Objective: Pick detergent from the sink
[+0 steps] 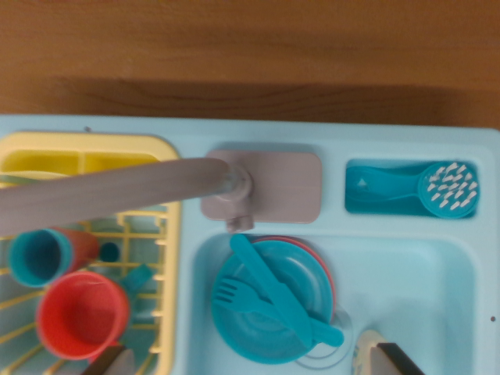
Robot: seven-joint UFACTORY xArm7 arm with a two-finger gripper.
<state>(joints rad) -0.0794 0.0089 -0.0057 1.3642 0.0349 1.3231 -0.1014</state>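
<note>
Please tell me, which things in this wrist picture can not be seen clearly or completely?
- Detergent: only a pale tip shows in the wrist view; the bottom edge and a gripper finger cover the rest.
- Gripper: only two dark fingertips at the bottom edge.
- Plates under the blue plate: number unclear.
- Faucet: blurred, hiding rack contents.

Light-blue sink [461, 312], teal plate [269, 316], grey faucet [117, 187], yellow rack [168, 234], red cup [82, 314], brown wood table [250, 55].
</note>
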